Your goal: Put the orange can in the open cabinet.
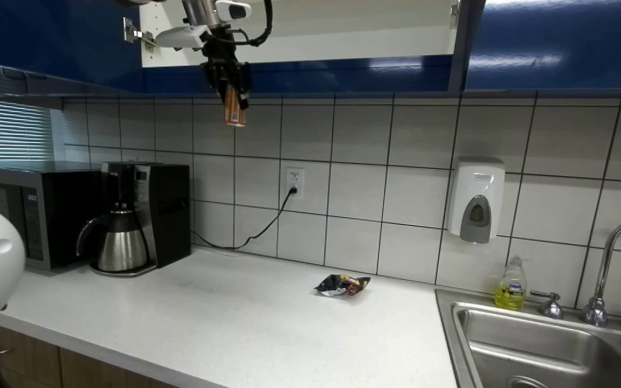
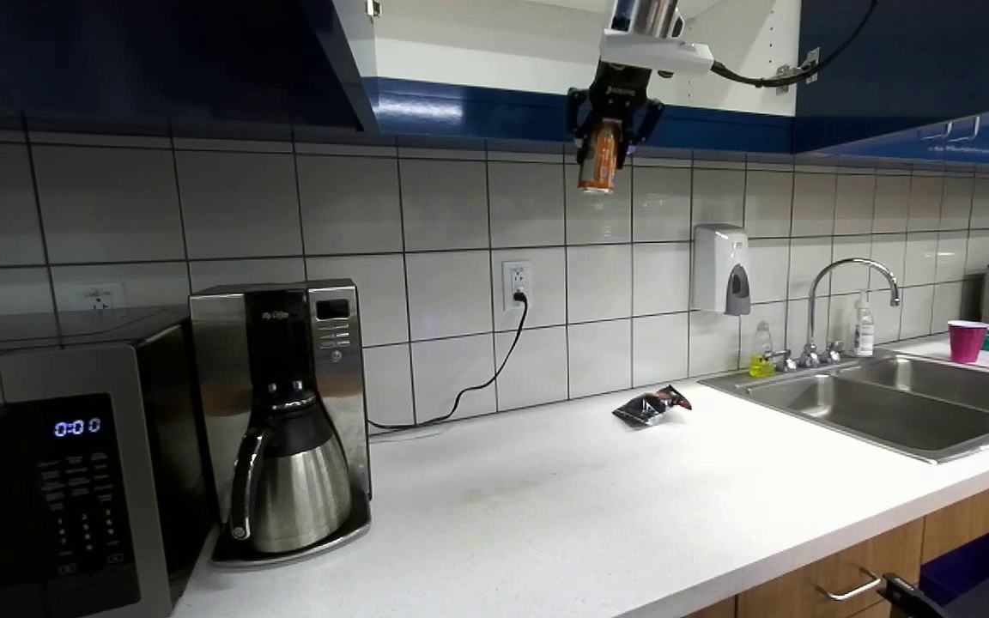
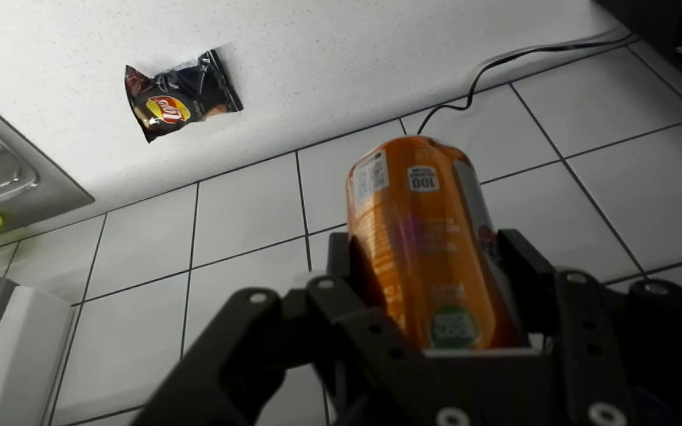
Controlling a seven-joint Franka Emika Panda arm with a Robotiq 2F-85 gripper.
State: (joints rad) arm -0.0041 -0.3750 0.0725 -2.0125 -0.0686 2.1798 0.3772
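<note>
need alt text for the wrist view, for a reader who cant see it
An orange can is held in the black gripper, in front of a white tiled wall. Higher in the picture, a dark Lay's bag lies on the pale counter; part of a sink and a white dispenser show at the left edge.

Glare streaks the open cabinet [image 1: 310, 76] above dim wall tiles [image 1: 361, 132].

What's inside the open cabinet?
The open cabinet shows pale walls in both exterior views. The arm covers part; the cabinet floor and anything low are hidden by the blue lower edge.
</note>
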